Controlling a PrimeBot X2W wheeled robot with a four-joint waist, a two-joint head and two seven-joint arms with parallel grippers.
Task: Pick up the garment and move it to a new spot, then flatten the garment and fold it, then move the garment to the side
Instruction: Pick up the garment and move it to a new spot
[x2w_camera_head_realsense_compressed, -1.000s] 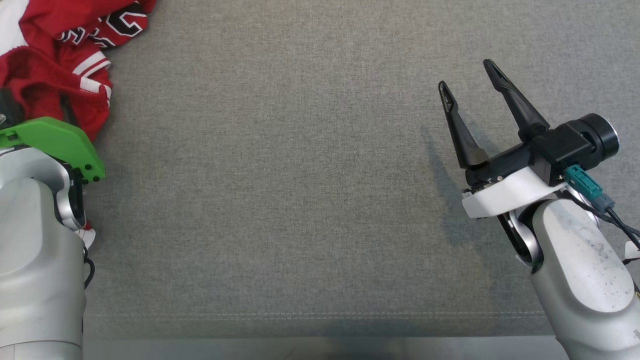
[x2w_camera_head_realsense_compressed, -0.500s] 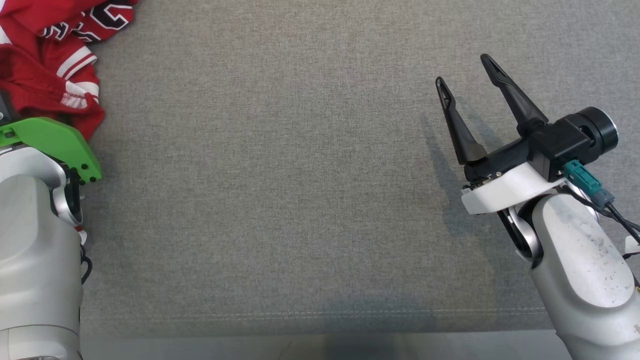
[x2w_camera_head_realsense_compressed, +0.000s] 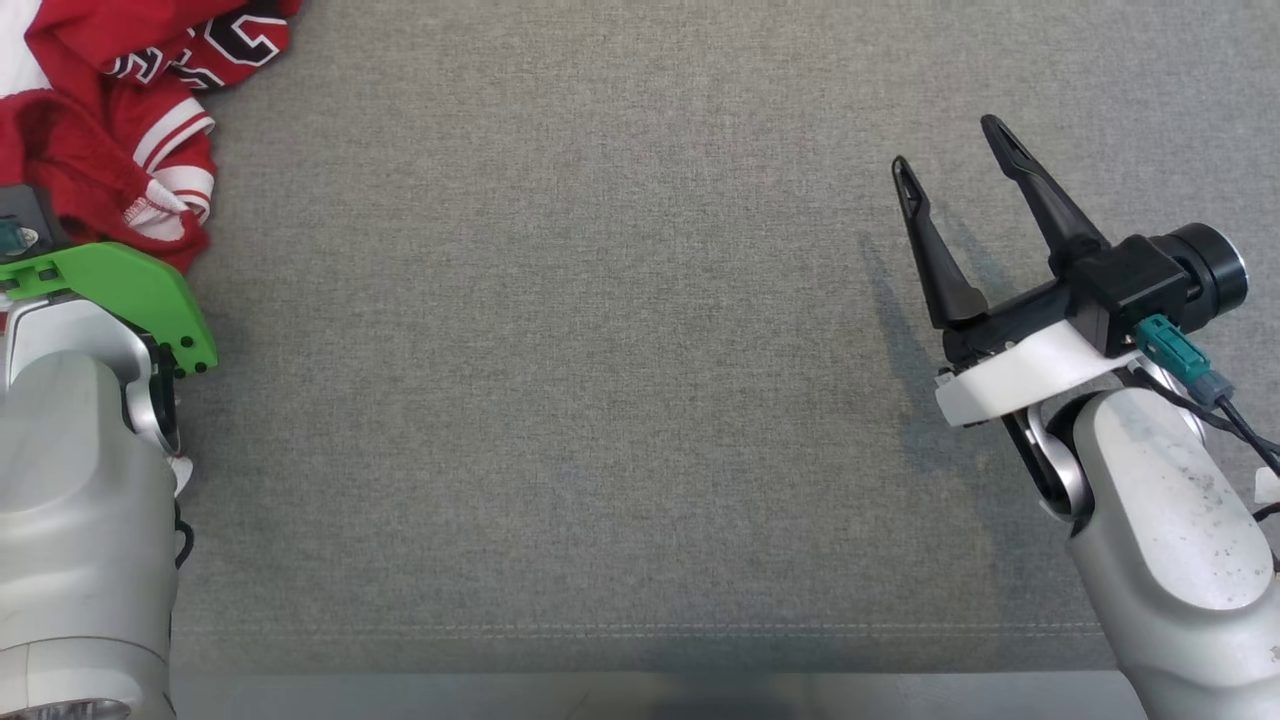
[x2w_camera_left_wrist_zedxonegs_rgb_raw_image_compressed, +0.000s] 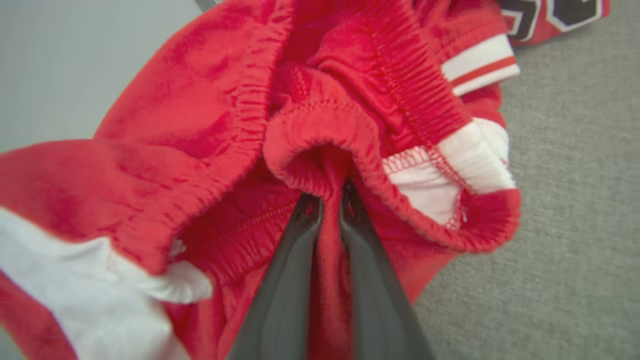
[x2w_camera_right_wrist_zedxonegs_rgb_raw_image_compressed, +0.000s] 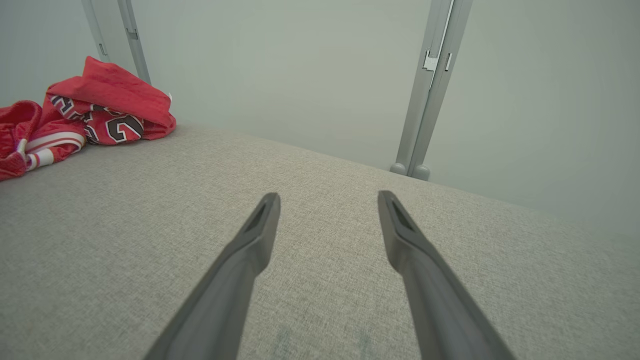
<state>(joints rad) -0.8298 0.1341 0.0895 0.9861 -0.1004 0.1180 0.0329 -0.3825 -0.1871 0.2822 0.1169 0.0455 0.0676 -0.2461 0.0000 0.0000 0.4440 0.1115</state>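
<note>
The left gripper (x2w_camera_left_wrist_zedxonegs_rgb_raw_image_compressed: 330, 197) pinches a fold of the red garment (x2w_camera_left_wrist_zedxonegs_rgb_raw_image_compressed: 200, 110) — the right gripper (x2w_camera_head_realsense_compressed: 946, 145) hangs spread wide over the grey table (x2w_camera_head_realsense_compressed: 600, 350).

Scuffed silver forearms (x2w_camera_head_realsense_compressed: 1160, 500), green wrist bracket (x2w_camera_head_realsense_compressed: 120, 285), teal plug (x2w_camera_head_realsense_compressed: 1168, 345), dark end effector (x2w_camera_head_realsense_compressed: 945, 143).

Garment (x2w_camera_head_realsense_compressed: 90, 150) at far left of table (x2w_camera_head_realsense_compressed: 600, 350)
</note>
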